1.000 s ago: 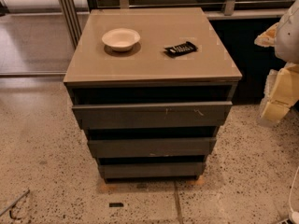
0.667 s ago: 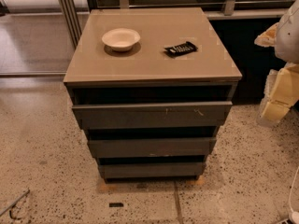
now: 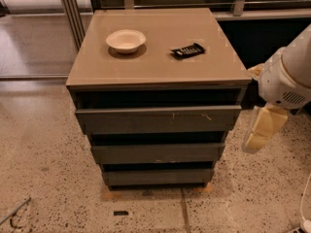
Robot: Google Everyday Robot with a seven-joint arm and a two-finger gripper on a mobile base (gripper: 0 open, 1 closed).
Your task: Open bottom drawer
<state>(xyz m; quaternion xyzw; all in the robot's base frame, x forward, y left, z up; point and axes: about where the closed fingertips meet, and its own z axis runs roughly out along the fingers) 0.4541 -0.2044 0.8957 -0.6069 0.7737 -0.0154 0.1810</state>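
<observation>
The tan desk (image 3: 160, 69) carries two things on its top, well apart. A pale shallow bowl (image 3: 126, 39) stands upright at about 10 o'clock from the top's middle. A flat black packet (image 3: 188, 50) lies at about 3 o'clock, slightly askew. The gripper (image 3: 257, 135) hangs off the desk at 4 o'clock, above the top's level.

The light is dim and warm. It falls from above onto the cabinet top (image 3: 160, 67), which shines a little. The bowl (image 3: 126, 40) throws a small shadow. A dark gap sits above the bottom drawer (image 3: 158, 176) (really black). My gripper (image 3: 255, 140) hangs pale at the right.
</observation>
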